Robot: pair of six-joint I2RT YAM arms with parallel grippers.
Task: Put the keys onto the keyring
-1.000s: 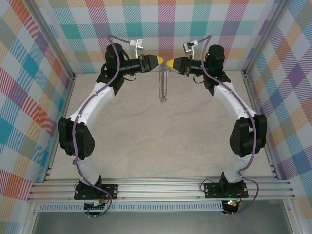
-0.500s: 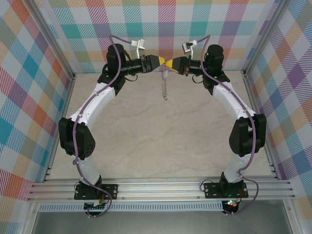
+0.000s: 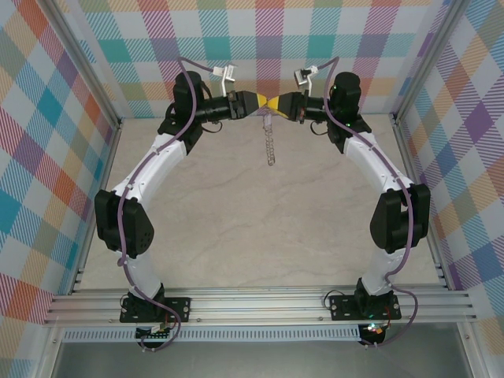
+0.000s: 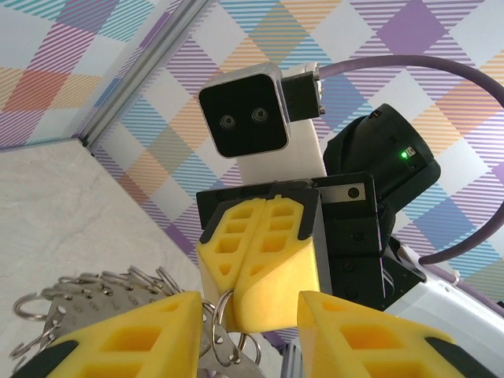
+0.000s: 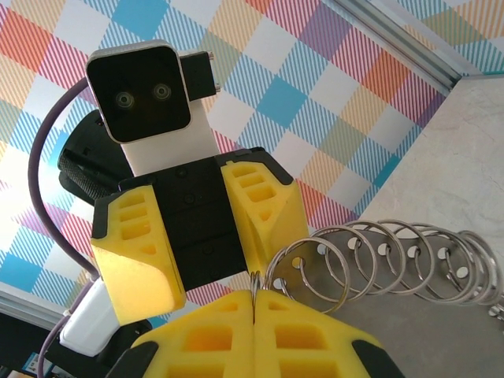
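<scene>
The keyring (image 3: 272,142) is a grey metal strip carrying several split rings, and it hangs down from where the two grippers meet at the back of the table. My right gripper (image 3: 276,104) is shut on one of its end rings (image 5: 254,285); the rest trails off to the right (image 5: 394,256). My left gripper (image 3: 264,104) is open, its yellow fingers (image 4: 134,335) standing either side of the right gripper's shut tips (image 4: 264,260). One end ring (image 4: 227,331) lies against the inner face of its left finger. The keys are hidden.
The arms arch up both sides of the pale marble table (image 3: 260,228). Checked walls and aluminium rails (image 3: 260,303) enclose it. The grippers meet close to the back wall.
The two grippers have hardly moved, the left one's fingers still straddling the right one's tips. The hanging keyring has shifted slightly right.
</scene>
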